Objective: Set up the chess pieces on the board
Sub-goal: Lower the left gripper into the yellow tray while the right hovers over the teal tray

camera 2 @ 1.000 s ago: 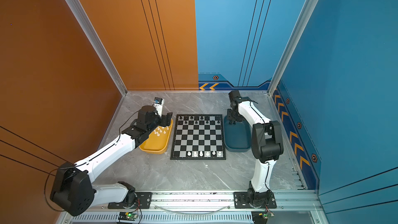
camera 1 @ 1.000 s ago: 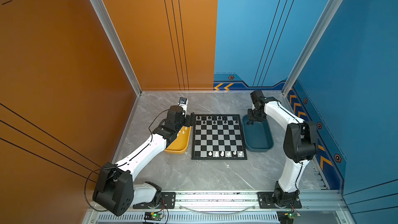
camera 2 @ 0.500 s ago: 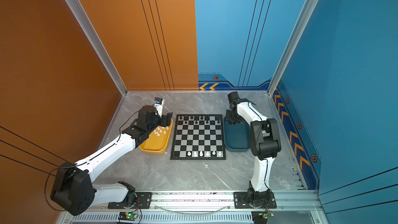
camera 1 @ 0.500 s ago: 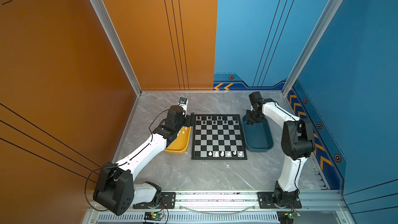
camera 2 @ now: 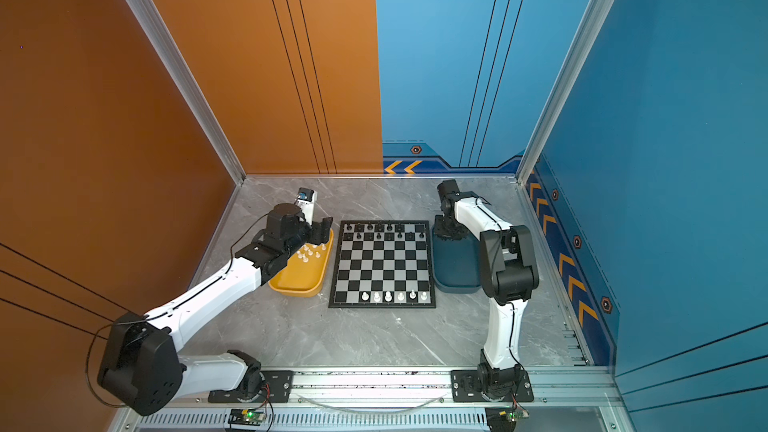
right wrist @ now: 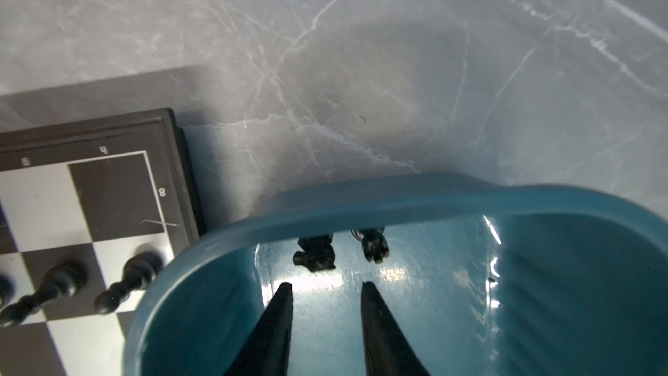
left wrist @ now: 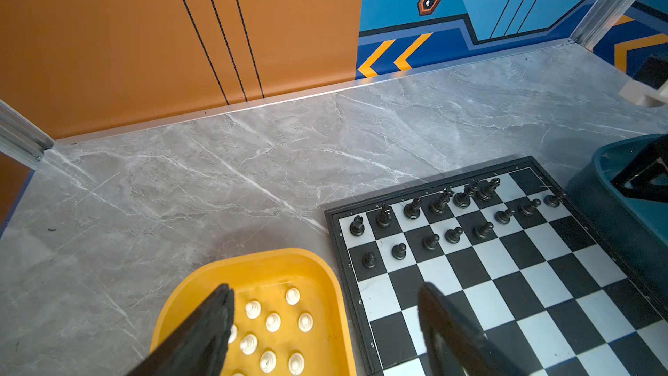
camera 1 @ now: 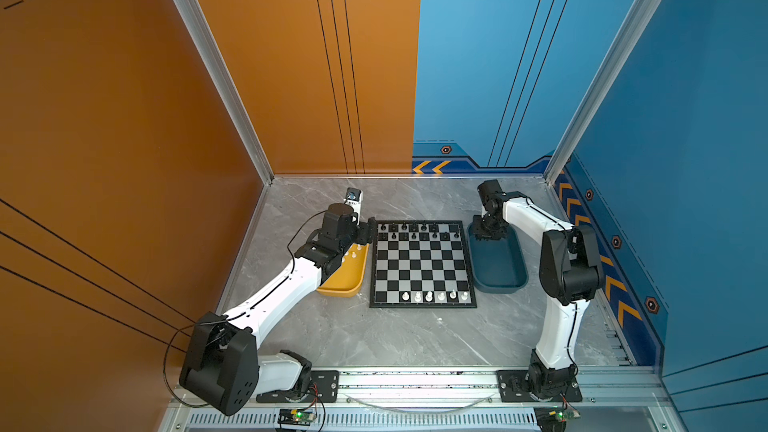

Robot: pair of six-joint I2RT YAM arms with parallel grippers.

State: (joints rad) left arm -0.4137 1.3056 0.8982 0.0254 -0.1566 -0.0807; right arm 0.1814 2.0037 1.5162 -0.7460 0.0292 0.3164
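Wide-open, empty left end effector (left wrist: 325, 286); part-open, empty right end effector (right wrist: 326, 283) (board (left wrist: 535, 276) edge digits 8, 7, 6, 5)

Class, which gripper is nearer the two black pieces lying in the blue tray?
Right. The right gripper is inside the blue tray, tips just short of the black pieces. The left gripper is at the yellow tray, across the board.

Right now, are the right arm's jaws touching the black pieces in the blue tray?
Apart. In the right wrist view, bare tray floor shows between the jaws' tips and the two black chess pieces in the blue tray.
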